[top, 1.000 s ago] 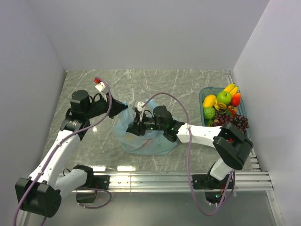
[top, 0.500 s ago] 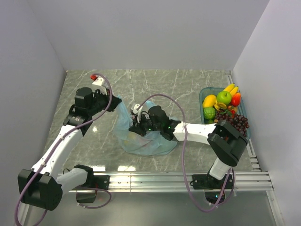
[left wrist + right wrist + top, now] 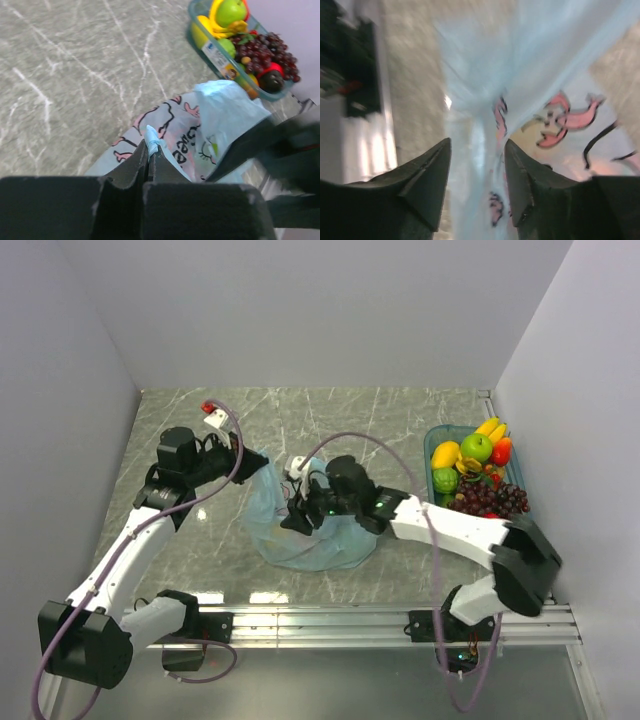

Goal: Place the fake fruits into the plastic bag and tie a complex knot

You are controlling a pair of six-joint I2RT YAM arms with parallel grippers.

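Right gripper [image 3: 477,145] has popped open, straddling a plastic bag [image 3: 225,110] fold, holding nothing. Left gripper [image 3: 148,149] is pinched tight on the bag's rim. Fake fruits [image 3: 478,465] sit well right of the bag. A tug could slip that thin pinch.

Grey-green, white-veined marble tabletop [image 3: 380,420] beneath the right gripper [image 3: 297,519]. Plain pale walls [image 3: 320,310] beyond it and on both sides. Ribbed aluminium rail [image 3: 330,620] nearward.

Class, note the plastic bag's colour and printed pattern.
The plastic bag is light blue with pink, black-outlined cartoon figures; left wrist view shows it best.
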